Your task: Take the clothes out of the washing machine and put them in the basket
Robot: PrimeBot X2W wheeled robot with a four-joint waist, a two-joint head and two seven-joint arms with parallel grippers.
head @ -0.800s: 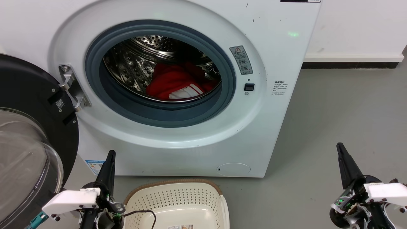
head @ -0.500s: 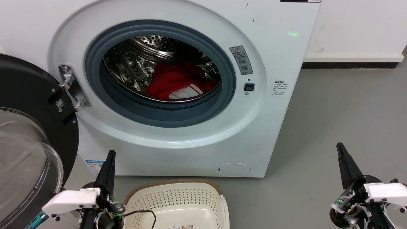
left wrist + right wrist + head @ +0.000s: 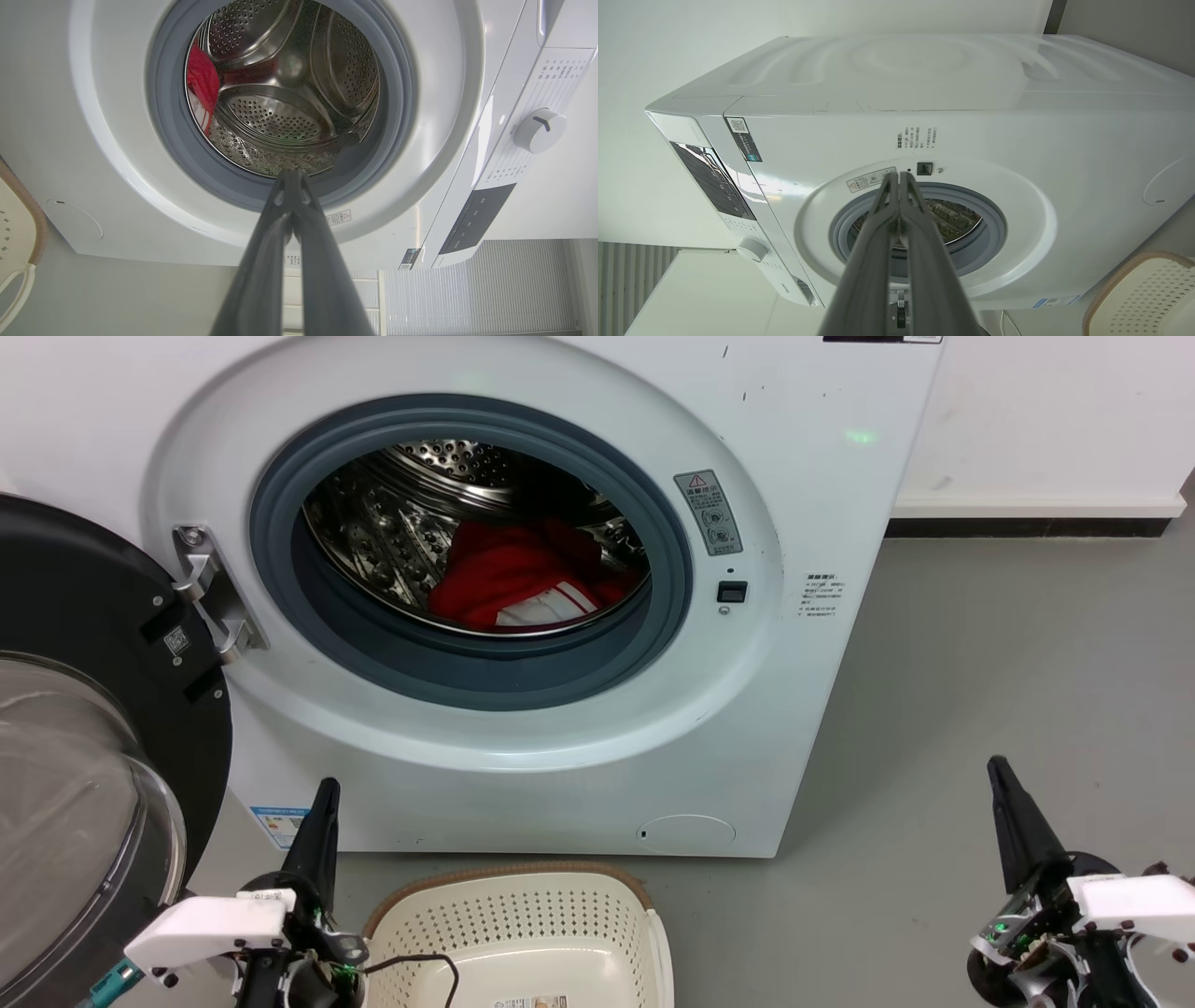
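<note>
Washing machine (image 3: 560, 793): white front-loader standing on the grey floor (image 3: 990, 653). Its round door (image 3: 103, 644) is swung wide open on the left.
Clothes (image 3: 518, 569): inside the steel drum (image 3: 392, 532), heaped low and to the right. The plain red garment lies on top, with the red-striped white piece (image 3: 546, 607) at the front edge.
Basket (image 3: 509, 905): on the floor just in front of the machine, with a paper label on its base.
Left claw (image 3: 325, 793): closed with fingers pressed together, gripping nothing. It is just left of the basket, tips pointing up.
Right claw (image 3: 999, 770): closed and empty, over the floor and well right of the basket.
</note>
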